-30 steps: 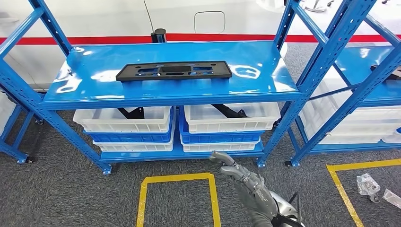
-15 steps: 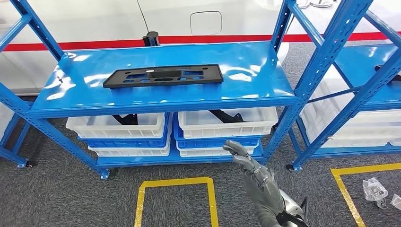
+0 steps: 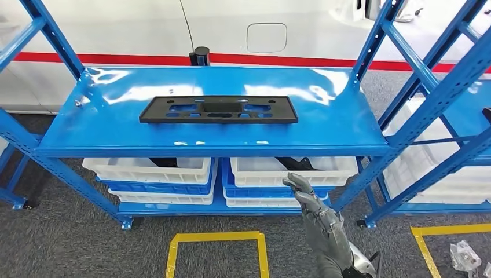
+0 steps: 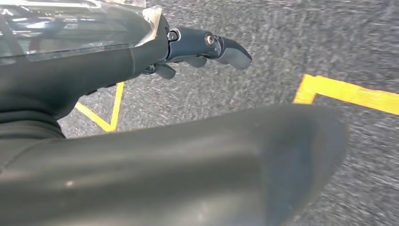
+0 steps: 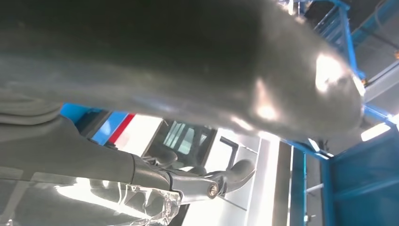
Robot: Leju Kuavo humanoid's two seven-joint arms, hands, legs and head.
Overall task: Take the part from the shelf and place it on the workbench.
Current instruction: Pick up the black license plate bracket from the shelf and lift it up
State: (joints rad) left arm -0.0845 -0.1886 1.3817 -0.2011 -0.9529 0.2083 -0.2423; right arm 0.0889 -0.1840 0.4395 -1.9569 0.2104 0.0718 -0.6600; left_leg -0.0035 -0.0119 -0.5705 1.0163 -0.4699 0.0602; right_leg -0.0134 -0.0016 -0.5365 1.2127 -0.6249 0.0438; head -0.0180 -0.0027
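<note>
From the head view I see the part (image 3: 219,109), a flat black plate with cut-outs, lying lengthwise on the upper deck of the blue shelf (image 3: 341,116), about midway between its left and right ends and nearer the front edge than the back. My right hand (image 3: 315,214) is raised below that deck, in front of the lower level, with its fingers (image 3: 297,183) stretched out and apart and nothing in them; it touches neither the part nor the shelf. On the lower level sit white bins (image 3: 295,171) stacked over blue ones, with dark pieces lying inside the top bins. Yellow tape lines (image 3: 215,236) mark a box on the grey carpet in front of the shelf. In the left wrist view my left hand (image 4: 197,49) hangs over the carpet near a yellow line (image 4: 348,93), its fingers partly extended and holding nothing. Behind the shelf runs a white panel with a red stripe (image 3: 278,59).
</note>
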